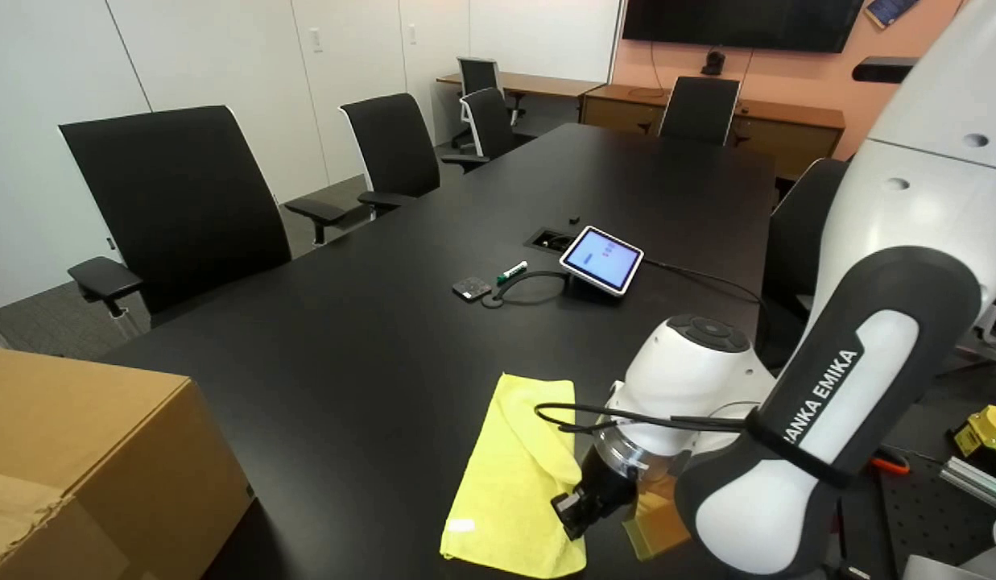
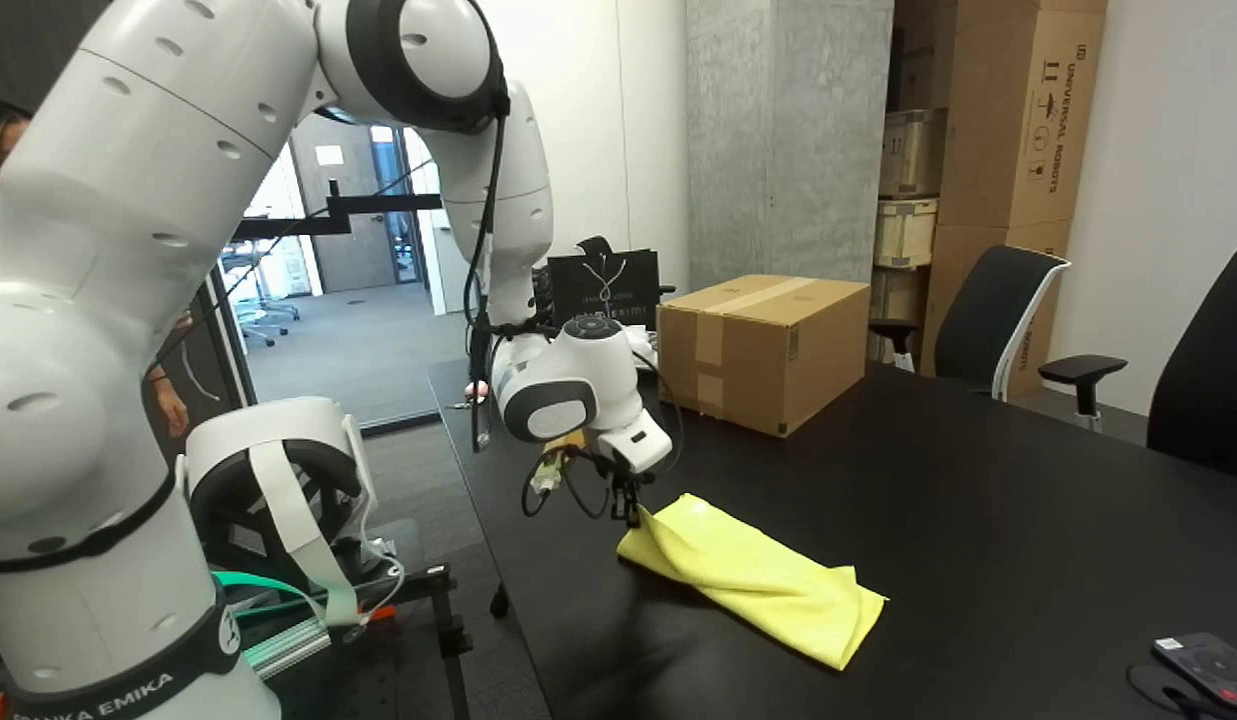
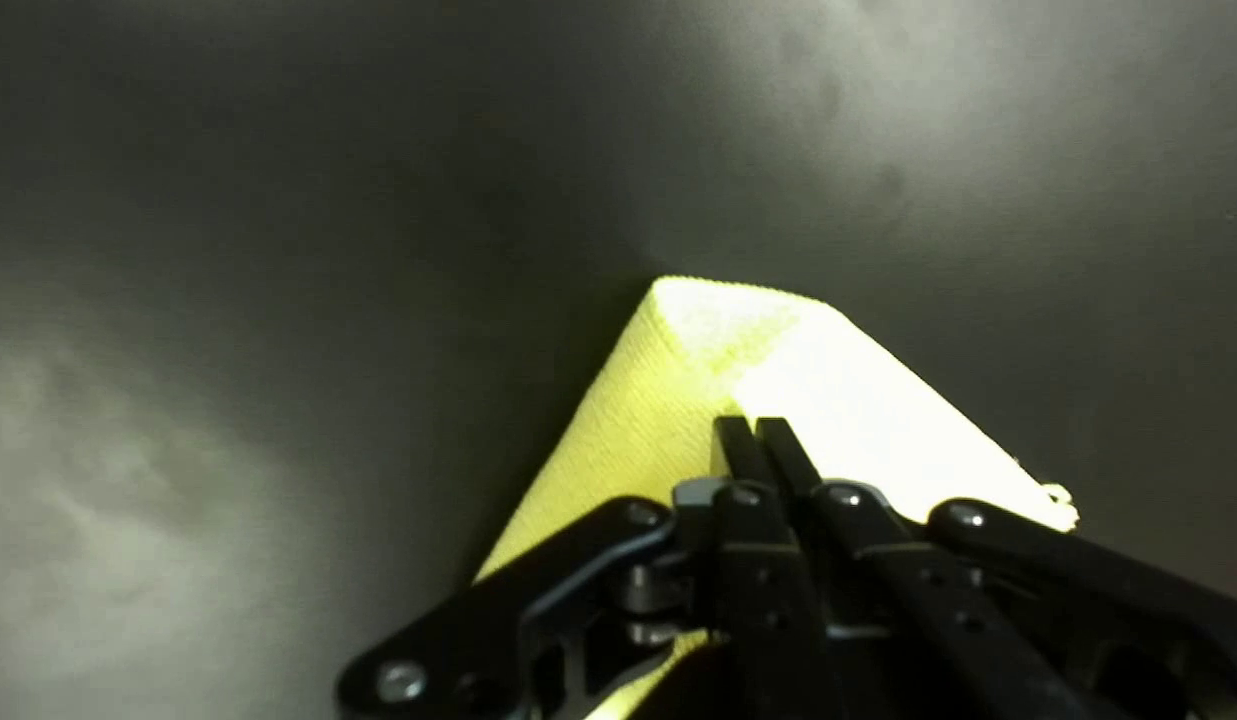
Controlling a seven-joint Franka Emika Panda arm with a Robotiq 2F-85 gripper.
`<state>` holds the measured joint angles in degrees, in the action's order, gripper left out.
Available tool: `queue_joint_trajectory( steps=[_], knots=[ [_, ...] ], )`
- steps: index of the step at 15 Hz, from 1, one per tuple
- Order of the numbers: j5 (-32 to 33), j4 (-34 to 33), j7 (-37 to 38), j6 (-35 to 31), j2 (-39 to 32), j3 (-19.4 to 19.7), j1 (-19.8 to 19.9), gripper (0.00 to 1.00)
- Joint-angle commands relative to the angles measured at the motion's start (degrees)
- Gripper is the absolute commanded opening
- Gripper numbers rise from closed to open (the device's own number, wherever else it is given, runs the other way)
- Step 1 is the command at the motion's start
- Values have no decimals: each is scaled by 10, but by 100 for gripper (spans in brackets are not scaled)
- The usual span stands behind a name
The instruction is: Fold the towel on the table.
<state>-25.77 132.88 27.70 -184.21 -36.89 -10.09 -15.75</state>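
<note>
The yellow towel (image 1: 510, 475) lies as a long narrow folded strip on the black table (image 1: 345, 395). It also shows in an exterior view (image 2: 768, 580), with a loose diagonal fold along its top and the end near the robot lifted. My gripper (image 1: 568, 515) is at that near end, low over the table. In an exterior view the gripper (image 2: 630, 515) touches the raised cloth edge. In the wrist view the gripper's fingers (image 3: 756, 425) are close together with a ridge of the towel (image 3: 618, 430) running between them. The cloth directly under the fingers is hidden.
A cardboard box (image 1: 135, 467) stands on the table, also seen in an exterior view (image 2: 758, 350). A tablet (image 1: 602, 259), a green marker (image 1: 512, 271) and a small dark square device (image 1: 471, 288) lie beyond the towel. Black chairs (image 1: 175, 201) line the table.
</note>
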Motion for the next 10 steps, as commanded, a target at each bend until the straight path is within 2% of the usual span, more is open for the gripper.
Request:
queue_joint_trajectory(
  steps=[1, 5, 8, 10],
  knots=[
    [23, -90, 18, 88, -2, 95, -85, 6],
    [100, -211, 42, 203, -25, 157, -124, 5],
    [164, -305, 50, 288, -58, 161, -123, 5],
    [194, -369, 39, 348, -92, 146, -110, 4]
  ],
)
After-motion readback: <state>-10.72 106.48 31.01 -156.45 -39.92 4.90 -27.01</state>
